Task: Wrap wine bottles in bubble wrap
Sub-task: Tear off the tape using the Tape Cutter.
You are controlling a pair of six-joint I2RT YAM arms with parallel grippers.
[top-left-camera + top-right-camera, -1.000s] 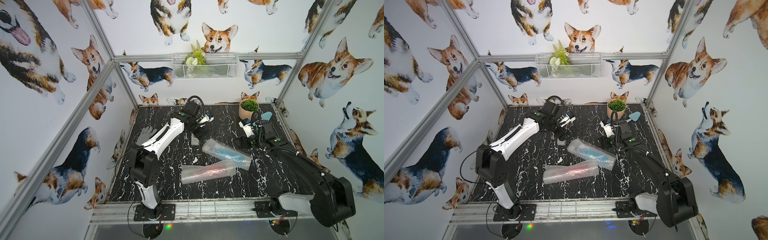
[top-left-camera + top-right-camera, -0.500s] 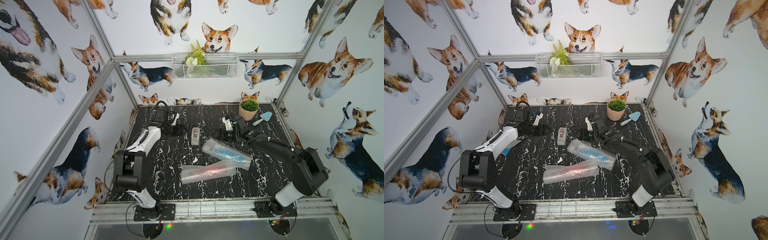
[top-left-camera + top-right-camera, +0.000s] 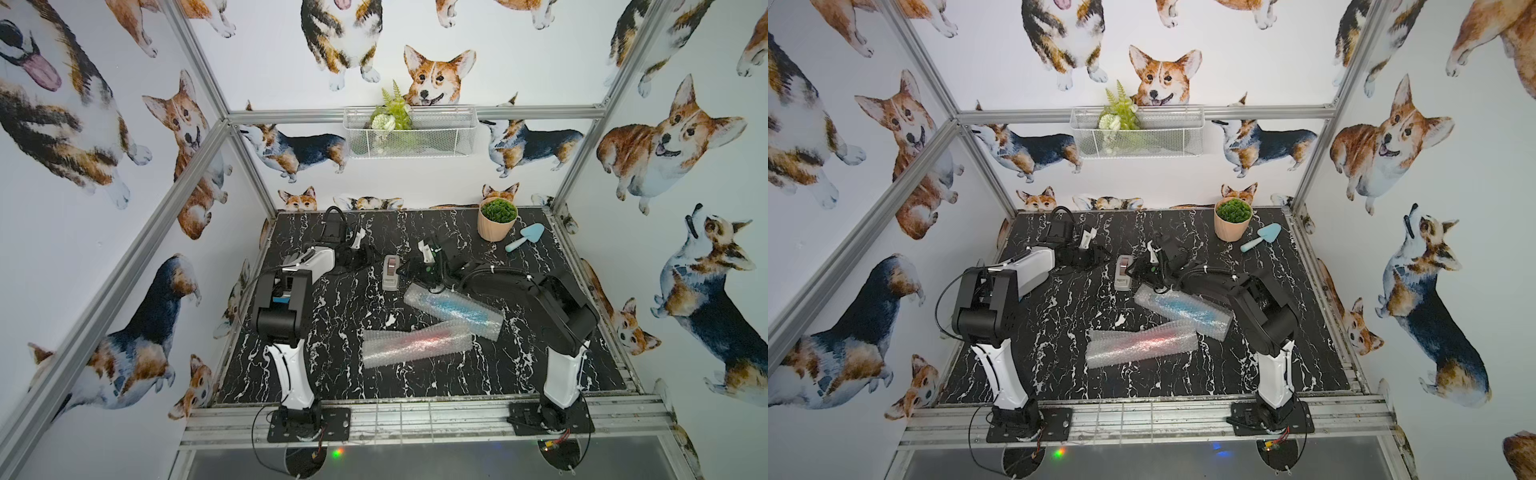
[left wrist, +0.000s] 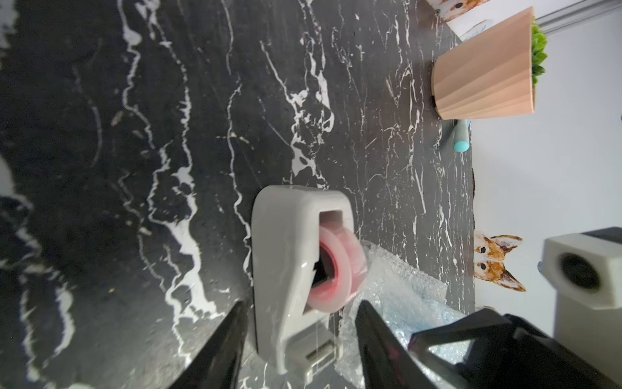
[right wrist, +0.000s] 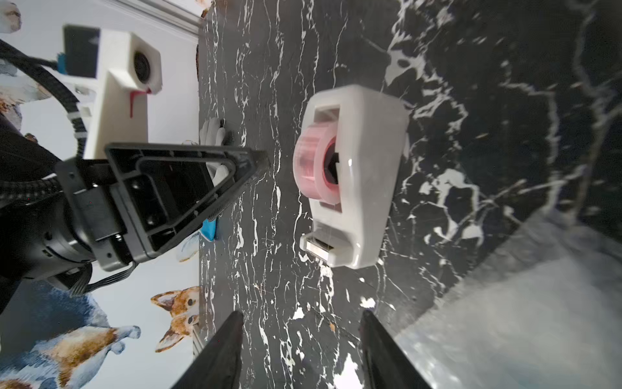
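In both top views each of the two wine bottles lies on the black marble table rolled in bubble wrap: the blue one point(image 3: 453, 309) point(image 3: 1183, 309) is rolled behind the red-pink one point(image 3: 415, 340) point(image 3: 1142, 343). A grey tape dispenser point(image 3: 390, 272) stands just behind them. My left gripper point(image 3: 365, 257) point(image 4: 301, 303) is open, its fingers straddling the dispenser's point(image 4: 289, 269) cutter end without gripping it. My right gripper point(image 3: 409, 270) point(image 5: 302, 313) is open and empty. It faces the dispenser point(image 5: 356, 175) from the other side, with the blue bottle's bubble wrap point(image 5: 521, 320) beside it.
A peach plant pot point(image 3: 496, 220) and a light-blue trowel point(image 3: 525, 236) sit at the table's back right. A wire basket point(image 3: 409, 131) hangs on the back wall. Aluminium posts and walls frame the table on three sides.
The left arm has folded back and its gripper now sits at the dispenser's left. The right gripper has swung left to the dispenser's right. Both pairs of jaws have narrowed.
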